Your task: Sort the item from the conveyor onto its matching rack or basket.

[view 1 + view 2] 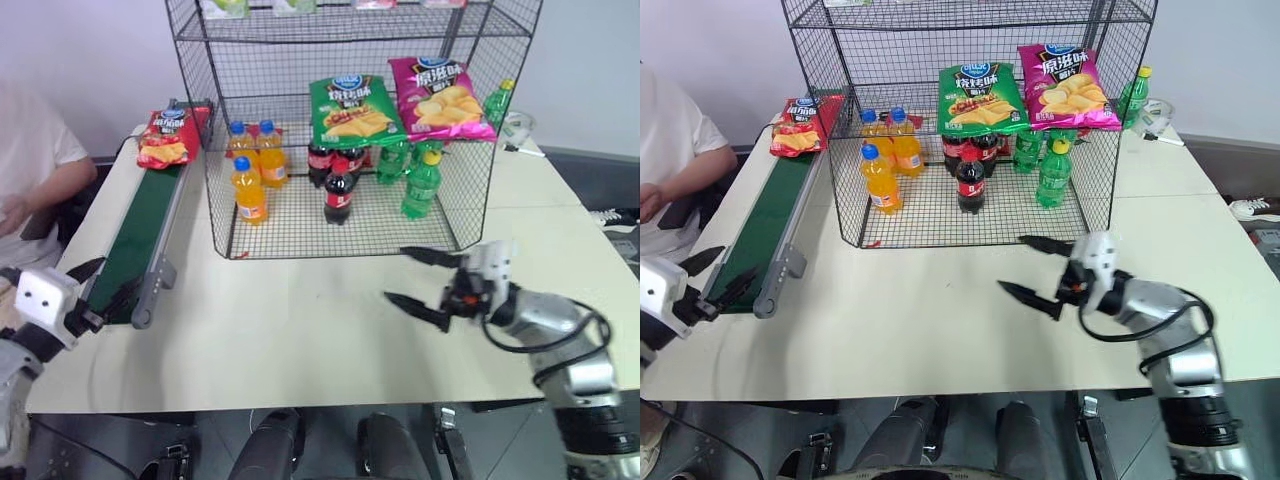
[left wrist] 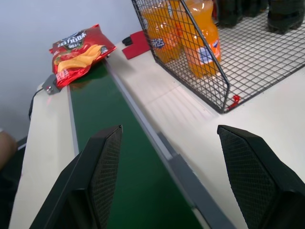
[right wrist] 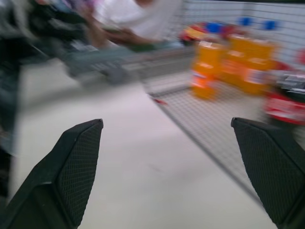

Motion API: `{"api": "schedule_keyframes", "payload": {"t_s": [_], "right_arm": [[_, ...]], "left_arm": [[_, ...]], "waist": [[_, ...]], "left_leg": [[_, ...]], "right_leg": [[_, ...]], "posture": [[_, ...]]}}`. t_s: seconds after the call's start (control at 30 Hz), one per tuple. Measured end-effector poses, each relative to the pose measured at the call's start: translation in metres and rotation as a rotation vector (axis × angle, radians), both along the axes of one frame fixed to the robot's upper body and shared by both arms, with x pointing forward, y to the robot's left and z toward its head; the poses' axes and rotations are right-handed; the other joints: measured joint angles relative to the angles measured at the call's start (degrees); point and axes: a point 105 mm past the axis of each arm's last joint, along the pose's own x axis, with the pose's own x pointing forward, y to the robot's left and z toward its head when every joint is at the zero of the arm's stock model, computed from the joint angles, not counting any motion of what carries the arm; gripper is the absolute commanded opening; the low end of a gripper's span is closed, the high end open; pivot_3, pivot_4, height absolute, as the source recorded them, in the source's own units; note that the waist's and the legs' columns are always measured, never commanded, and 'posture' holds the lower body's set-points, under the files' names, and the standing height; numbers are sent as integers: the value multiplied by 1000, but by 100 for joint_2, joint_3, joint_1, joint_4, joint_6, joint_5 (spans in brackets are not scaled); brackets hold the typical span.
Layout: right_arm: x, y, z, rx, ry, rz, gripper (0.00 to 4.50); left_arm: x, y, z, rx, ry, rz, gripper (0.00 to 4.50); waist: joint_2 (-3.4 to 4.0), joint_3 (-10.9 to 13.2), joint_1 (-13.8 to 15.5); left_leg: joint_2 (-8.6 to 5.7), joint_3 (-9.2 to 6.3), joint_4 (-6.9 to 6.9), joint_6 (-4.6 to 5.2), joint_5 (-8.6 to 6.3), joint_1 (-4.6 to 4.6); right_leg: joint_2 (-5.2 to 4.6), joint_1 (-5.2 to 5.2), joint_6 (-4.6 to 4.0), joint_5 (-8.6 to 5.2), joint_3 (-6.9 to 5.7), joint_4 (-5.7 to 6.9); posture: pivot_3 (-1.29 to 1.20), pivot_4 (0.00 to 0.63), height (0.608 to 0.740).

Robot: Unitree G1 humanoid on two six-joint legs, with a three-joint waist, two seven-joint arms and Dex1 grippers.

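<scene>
Orange soda bottles (image 1: 250,170), cola bottles (image 1: 338,180) and green bottles (image 1: 420,180) stand under a green bag (image 1: 352,110) and pink bag (image 1: 440,95); a person (image 1: 30,165) sits beside the tabletop (image 1: 300,330).

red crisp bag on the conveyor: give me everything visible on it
The red crisp bag is glossy and sealed, with a blue round logo near its top edge and yellow chips pictured below. It looks puffed and uncrushed. It lies flat, face up, at the far end of the conveyor, on the dark green belt, with one edge reaching over the side rail. It lies beside the rack, outside its mesh. Neither gripper touches it.
</scene>
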Motion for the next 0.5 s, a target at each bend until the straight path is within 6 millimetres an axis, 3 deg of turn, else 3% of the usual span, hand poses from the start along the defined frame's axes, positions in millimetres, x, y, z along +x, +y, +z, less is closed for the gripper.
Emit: {"api": "schedule_keyframes", "payload": {"t_s": [0.13, 0.27, 0.5], "right_arm": [[1, 23, -10, -34, 14, 147, 4500], [13, 39, -4, -38, -32, 211, 4500], [19, 42, -13, -57, -35, 224, 4500]], "left_arm": [[-6, -5, -8, 2, 13, 12, 3316], [-12, -11, -10, 41, 12, -3, 3316], [-39, -8, -19, 224, 18, 15, 3316]], "waist": [[-3, 0, 37], [-3, 0, 32], [-4, -1, 34]], "left_leg": [[0, -1, 3, -1, -1, 2], [0, -1, 0, 0, -1, 2], [0, 2, -26, 0, 0, 2]], "right_leg": [[2, 0, -7, 5, -3, -9], [3, -4, -6, 6, -4, -15], [3, -13, -6, 7, -2, -26]], "posture": [[0, 150, 740], [0, 150, 740], [0, 150, 740]]}}
